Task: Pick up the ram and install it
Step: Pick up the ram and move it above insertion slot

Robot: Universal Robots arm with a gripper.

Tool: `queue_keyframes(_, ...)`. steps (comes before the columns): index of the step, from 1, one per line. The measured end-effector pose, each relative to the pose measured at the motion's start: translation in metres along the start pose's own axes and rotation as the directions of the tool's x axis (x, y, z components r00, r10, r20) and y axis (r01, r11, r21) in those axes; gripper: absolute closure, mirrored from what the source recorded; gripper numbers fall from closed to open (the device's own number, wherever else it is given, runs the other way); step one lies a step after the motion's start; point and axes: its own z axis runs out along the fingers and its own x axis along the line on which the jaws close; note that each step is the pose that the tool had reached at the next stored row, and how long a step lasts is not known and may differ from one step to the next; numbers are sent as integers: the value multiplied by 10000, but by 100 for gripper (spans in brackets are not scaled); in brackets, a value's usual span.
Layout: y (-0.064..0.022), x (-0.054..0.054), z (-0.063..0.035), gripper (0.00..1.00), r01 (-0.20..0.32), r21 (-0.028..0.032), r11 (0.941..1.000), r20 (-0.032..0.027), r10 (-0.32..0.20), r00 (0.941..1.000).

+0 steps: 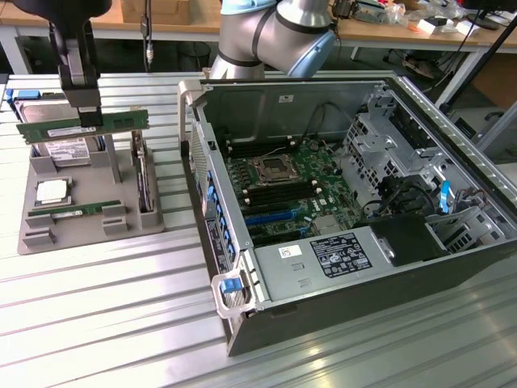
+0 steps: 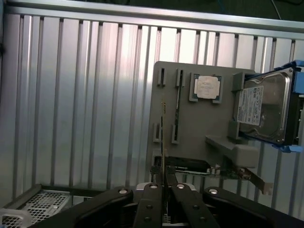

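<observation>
The gripper [image 1: 87, 115] is clamped on the ram [image 1: 121, 123]. In the exterior view we see it holding the thin green stick level by its upper edge, white label facing us, above the grey moulded holder [image 1: 89, 234] at the exterior view's left. We judge the pick done and the install not yet made, since the stick hangs well apart from the open computer case [image 1: 339, 311]. The long black memory slots [image 1: 279, 192] on the green motherboard [image 1: 323, 174] look unfilled, as far as we can tell. A second green stick [image 1: 73, 212] lies in the holder near a square silver CPU [image 1: 52, 191], and everything rests on a ribbed, shiny aluminium table [image 1: 97, 307]. In the wrist view the gripper [image 2: 164, 187] shows matte black fingers [image 2: 148, 199] closed on the ram [image 2: 163, 152], which we see edge-on as a fine straight line. Beyond it lie the flat grey holder [image 2: 190, 128] with its slotted posts, the CPU [image 2: 207, 87] and a metal-cased hard drive [image 2: 263, 107] standing tilted in its cradle.
</observation>
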Motion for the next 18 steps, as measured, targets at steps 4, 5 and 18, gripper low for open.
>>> queue_keyframes(4,-103,9,-2,87,-1,0,10000,-1,1,10000)
queue_keyframes(5,-134,11,-3,87,-1,-1,10000,-1,1,10000)
queue_keyframes(18,-508,44,-10,87,-1,0,10000,-1,1,10000)
